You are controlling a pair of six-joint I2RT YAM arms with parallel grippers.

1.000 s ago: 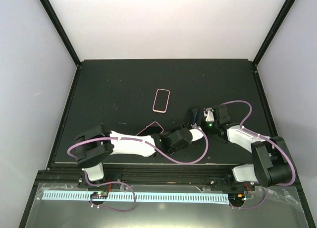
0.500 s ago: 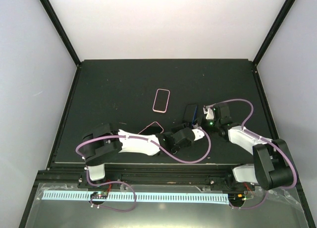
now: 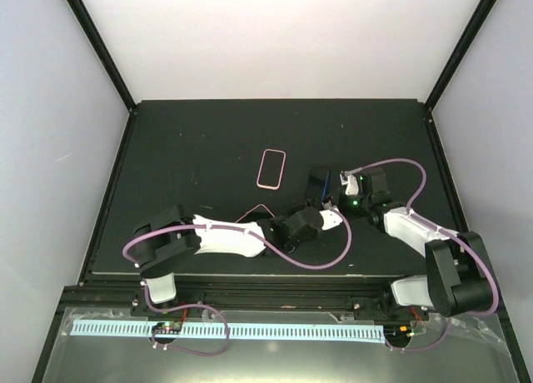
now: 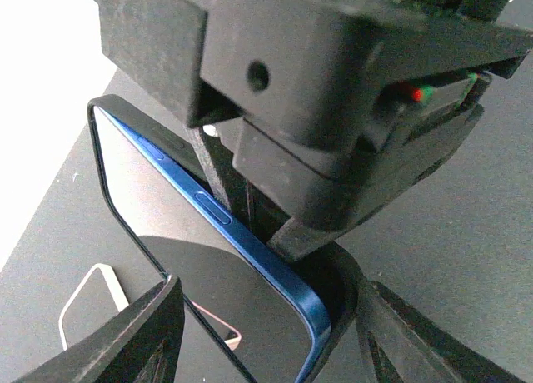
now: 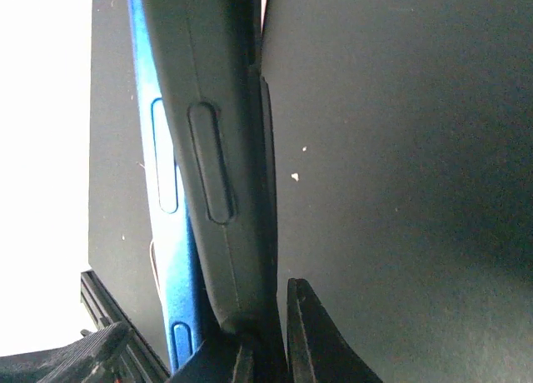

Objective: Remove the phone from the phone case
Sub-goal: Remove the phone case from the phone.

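Blue-edged phone (image 4: 208, 258), one, dark glass, up on edge mid-mat between two grippers. Partly seated in one black soft phone case (image 5: 221, 150); blue button side bare beside case wall. Right gripper (image 5: 271, 341): jaws narrow, pinching case edge. Left gripper (image 4: 268, 304): fingers spread wide either side of phone's lower end, contact not discernible. Black table mat (image 3: 191, 141) carries two pink-rimmed flat cases: one in clear view (image 3: 271, 168), one part-hidden under left arm (image 3: 252, 214).
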